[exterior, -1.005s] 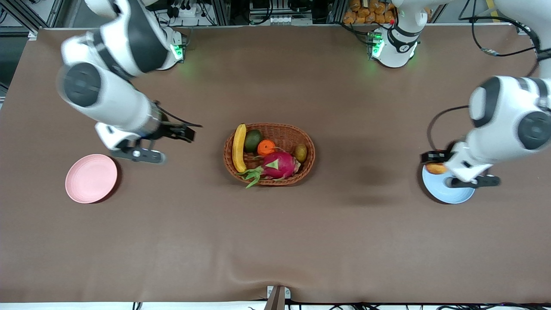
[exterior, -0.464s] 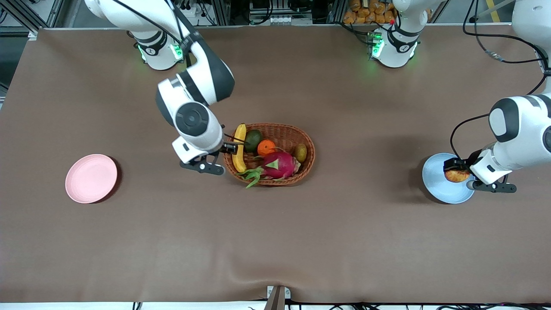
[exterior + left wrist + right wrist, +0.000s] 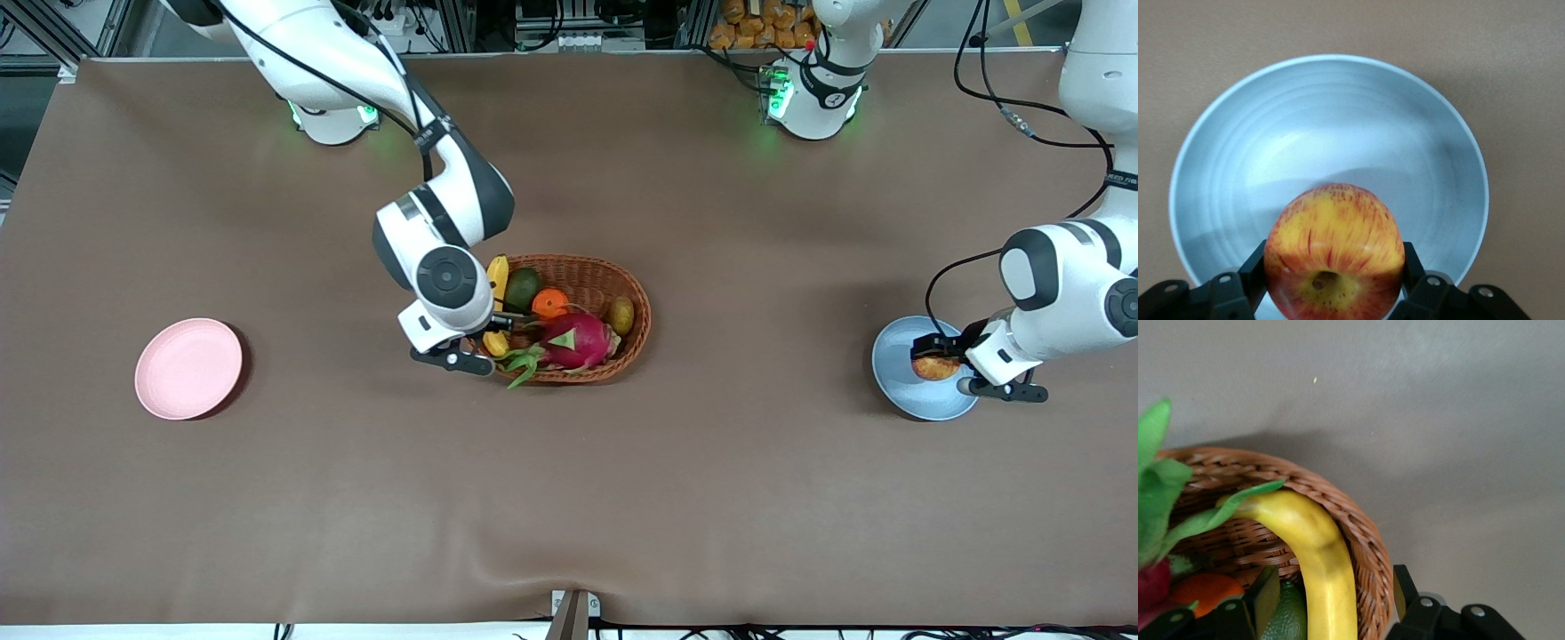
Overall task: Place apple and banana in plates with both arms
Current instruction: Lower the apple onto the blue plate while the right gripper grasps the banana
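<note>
Left end effector [image 3: 935,354] grips the red-and-yellow apple [image 3: 930,366] over the pale blue round plate [image 3: 892,375]. Right end effector [image 3: 1337,596], fingers apart, straddles the curved yellow banana [image 3: 1321,565] in the brown wicker basket [image 3: 633,302].

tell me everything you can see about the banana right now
The long, curved yellow banana has smooth skin and darker tips. It lies in the brown oval wicker basket along the rim at the right arm's end, one tip tucked under a green dragon fruit leaf. The right pincer straddles its middle, fingers either side, not visibly clamped. In the front view the arm hides its middle; both ends show.
</note>
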